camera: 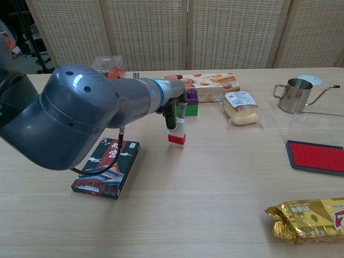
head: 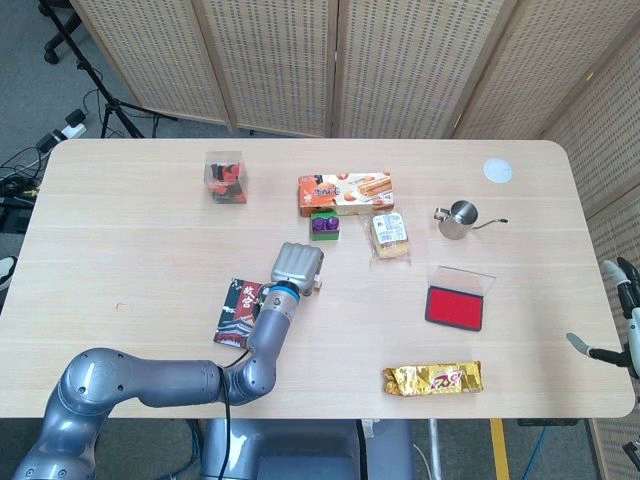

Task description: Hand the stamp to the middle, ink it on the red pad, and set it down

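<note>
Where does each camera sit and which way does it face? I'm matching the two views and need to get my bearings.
Head view: high above the near table edge, looking steeply down; shows the left arm, left hand, and the right hand at the right border.
Chest view: low at the near edge, looking across the tabletop toward the screens; the left arm fills the left side, its hand holding the stamp.
Shared: left arm, red pad, steel pitcher, gold packet.

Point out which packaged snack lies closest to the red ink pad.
The gold-wrapped bar, at the table's near edge just below the red pad; the wrapped bread and biscuit box lie farther away.
</note>
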Tool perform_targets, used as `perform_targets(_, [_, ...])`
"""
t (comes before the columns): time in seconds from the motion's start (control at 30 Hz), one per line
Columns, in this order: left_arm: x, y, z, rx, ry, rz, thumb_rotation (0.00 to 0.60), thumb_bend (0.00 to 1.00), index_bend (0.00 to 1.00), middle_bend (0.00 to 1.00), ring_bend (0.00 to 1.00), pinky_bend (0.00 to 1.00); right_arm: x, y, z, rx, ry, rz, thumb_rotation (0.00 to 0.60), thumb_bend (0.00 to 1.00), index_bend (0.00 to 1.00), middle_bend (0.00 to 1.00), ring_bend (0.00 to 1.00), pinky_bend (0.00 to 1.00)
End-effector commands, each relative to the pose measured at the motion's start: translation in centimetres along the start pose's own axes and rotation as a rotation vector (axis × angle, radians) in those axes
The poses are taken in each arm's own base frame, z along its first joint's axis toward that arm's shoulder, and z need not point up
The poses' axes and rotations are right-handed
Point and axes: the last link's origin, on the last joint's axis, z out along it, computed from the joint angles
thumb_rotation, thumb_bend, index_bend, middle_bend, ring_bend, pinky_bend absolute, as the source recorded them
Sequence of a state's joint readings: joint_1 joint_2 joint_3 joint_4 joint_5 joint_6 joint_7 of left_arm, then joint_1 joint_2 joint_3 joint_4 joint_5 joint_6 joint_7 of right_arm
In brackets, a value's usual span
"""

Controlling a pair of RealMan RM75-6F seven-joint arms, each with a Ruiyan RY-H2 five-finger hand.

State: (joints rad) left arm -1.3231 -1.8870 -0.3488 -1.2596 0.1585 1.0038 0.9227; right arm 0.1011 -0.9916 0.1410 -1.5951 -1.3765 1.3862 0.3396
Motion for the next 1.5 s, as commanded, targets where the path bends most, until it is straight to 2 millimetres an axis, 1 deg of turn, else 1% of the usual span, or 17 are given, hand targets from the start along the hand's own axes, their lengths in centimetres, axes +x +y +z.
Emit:
perform_targets(0.03, [-0.5,0.1,0.2,0.0,-0.009,0.005,0.6,0.36,0.57,0.97,0.91,0.88,0.0,0.0,0.1,0.0,-0.003,0.003,0.6,0.0,0.0,0.0,0.0,0.0])
perform_targets(0.17, [-0.7,0.3,0.7,0.006,-0.007,0.01,0.6,0.36,0.57,0.97,0.91,0.88,0.1,0.1,0.1,-0.003,-0.004,0.009,0.6,0.0,0.0,0.0,0.0,0.0])
perform_targets(0.4, [-1.5,0.8,0.9,0.006,-0.018,0.03,0.6,0.36,0.57,0.97,0.91,0.88,0.1,0.2,0.2,-0.005,-0.005,0.01,0.6,0.0,0.0,0.0,0.0,0.0])
perform_targets(0.53, [-1.5,0.9,0.9,0.01,-0.013,0.03,0.6,0.35,0.57,0.97,0.91,0.88,0.1,0.2,0.2,-0.006,-0.003,0.012,0.6,0.0,0.0,0.0,0.0,0.0])
perform_targets(0.73, [-1.4,0.6,0.9,0.011,-0.012,0.046,0.6,0.32,0.47,0.97,0.91,0.88,0.2,0.3,0.2,-0.006,-0.001,0.014,0.6,0.0,0.0,0.0,0.0,0.0])
perform_targets(0.87, [-1.3,0.5,0.9,0.01,-0.012,0.059,0.6,0.3,0.39,0.97,0.91,0.88,0.2,0.3,0.2,-0.007,-0.002,0.014,0.6,0.0,0.0,0.0,0.0,0.0])
perform_targets(1.07, [-1.3,0.4,0.7,0.004,-0.014,0.073,0.6,0.27,0.3,0.97,0.91,0.88,0.3,0.3,0.2,-0.008,0.0,0.015,0.6,0.0,0.0,0.0,0.0,0.0])
perform_targets(1.2, [-0.7,0.1,0.4,0.002,-0.005,0.082,0.6,0.25,0.24,0.96,0.9,0.88,0.3,0.3,0.2,-0.006,0.0,0.016,0.6,0.0,0.0,0.0,0.0,0.0])
perform_targets(1.43, [1.0,-0.6,-0.5,-0.011,0.02,0.069,0.6,0.24,0.22,0.94,0.9,0.88,0.2,0.2,0.1,-0.001,0.001,0.013,0.6,0.0,0.0,0.0,0.0,0.0])
perform_targets(1.5, [1.7,-0.9,-0.9,-0.015,0.03,0.063,0.6,0.23,0.22,0.91,0.9,0.87,0.2,0.1,0.0,0.001,0.002,0.01,0.6,0.0,0.0,0.0,0.0,0.0])
